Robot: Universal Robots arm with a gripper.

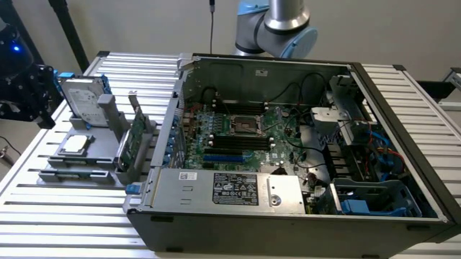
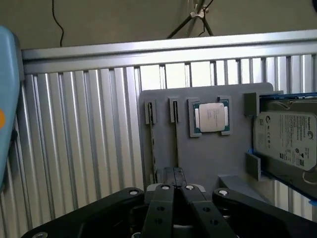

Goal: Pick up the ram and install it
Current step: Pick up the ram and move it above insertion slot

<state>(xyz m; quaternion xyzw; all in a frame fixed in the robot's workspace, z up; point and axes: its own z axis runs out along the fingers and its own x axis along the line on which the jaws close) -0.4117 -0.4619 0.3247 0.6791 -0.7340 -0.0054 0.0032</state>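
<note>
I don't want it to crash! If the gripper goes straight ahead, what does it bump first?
Probably the grey holder, at the narrow slot just ahead of the gripper; depth is hard to judge.

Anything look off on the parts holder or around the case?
Nothing stands out. The hard drive and CPU sit in their places on the gray holder, and nothing is tipped or spilled around the open case.

The tool (image 2: 173, 172), its fingers pressed together, hangs over a gray holder (image 2: 208, 153) on the slatted metal tabletop (image 2: 84, 139). A CPU (image 2: 211, 118) lies flat in a recess of the holder. A hard drive (image 2: 286, 136) with blue rails sits near it.
</note>
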